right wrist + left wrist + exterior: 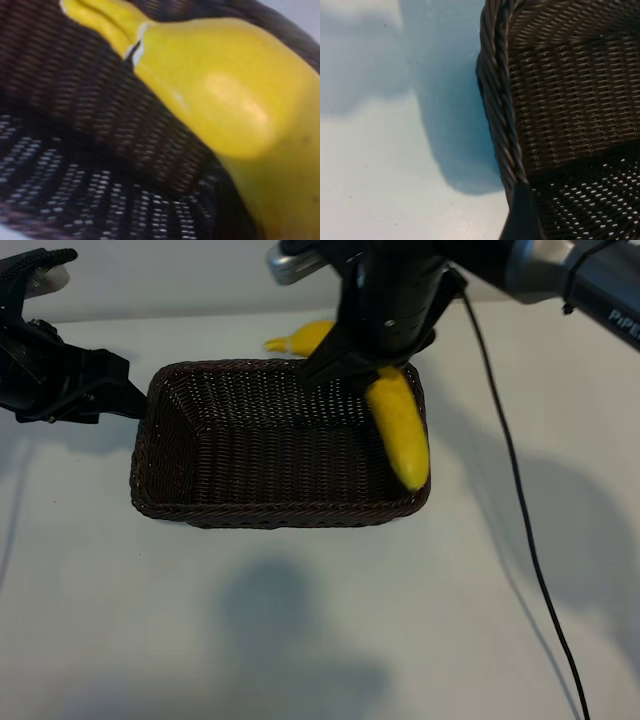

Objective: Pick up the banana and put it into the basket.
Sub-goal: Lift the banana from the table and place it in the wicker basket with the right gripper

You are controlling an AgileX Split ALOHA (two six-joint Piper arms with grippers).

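The dark brown wicker basket (160,475) sits mid-table. My right gripper (370,370) reaches down from the far right and is shut on the middle of the yellow banana (402,435). The banana hangs tilted over the basket's right end, its lower tip by the front right corner. In the right wrist view the banana (230,100) lies close against the basket's woven wall (75,90). My left gripper (125,390) stands open at the basket's left end. In the left wrist view one dark finger (522,215) rests against the braided rim (497,100).
The held banana's other end shows just past the basket's far rim. A black cable (520,510) runs down the right side of the white table (300,640).
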